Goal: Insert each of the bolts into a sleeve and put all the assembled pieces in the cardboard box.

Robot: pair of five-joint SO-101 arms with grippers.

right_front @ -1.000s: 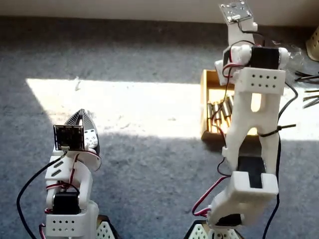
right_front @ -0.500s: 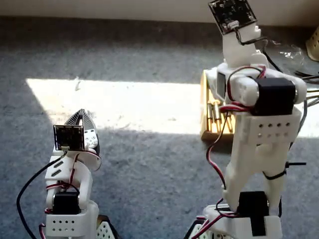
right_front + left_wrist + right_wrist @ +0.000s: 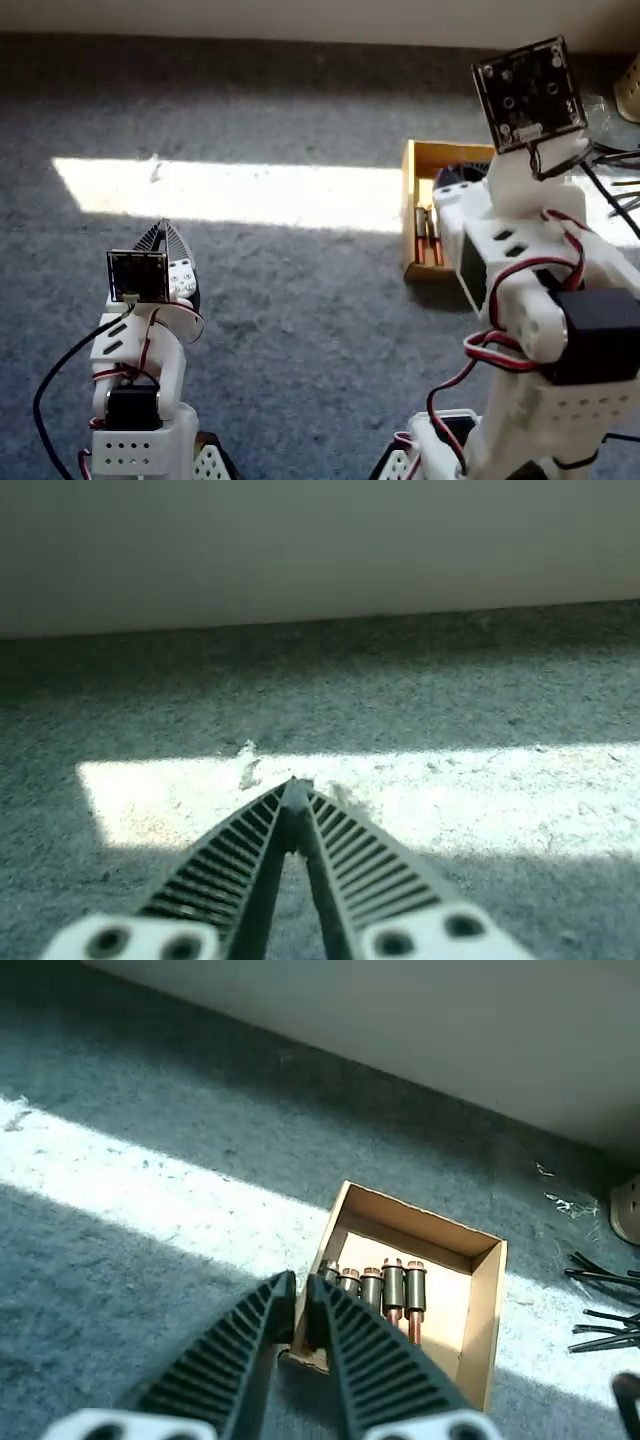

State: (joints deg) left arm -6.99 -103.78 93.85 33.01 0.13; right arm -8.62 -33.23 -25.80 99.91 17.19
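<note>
The cardboard box point(image 3: 483, 1305) lies on the grey carpet in a strip of sunlight, at right of centre in the high view point(image 3: 415, 160). Several assembled bolts in sleeves point(image 3: 374, 1287) lie side by side along its near wall; two of them point(image 3: 428, 235) show in the high view. My right gripper point(image 3: 300, 1285) hangs above the carpet just short of the box, shut and holding nothing. The right arm point(image 3: 530, 280) is folded up high and hides much of the box. My left gripper point(image 3: 295, 792) is shut and empty, low over the carpet at the left point(image 3: 166, 236).
Black cable ties point(image 3: 603, 1310) lie on the carpet beyond the box to the right point(image 3: 618, 165). A pale wall runs along the far edge of the carpet. Open carpet stretches between the two arms.
The right arm has drawn back from over the box and folded upward toward the high camera. The left arm has kept still.
</note>
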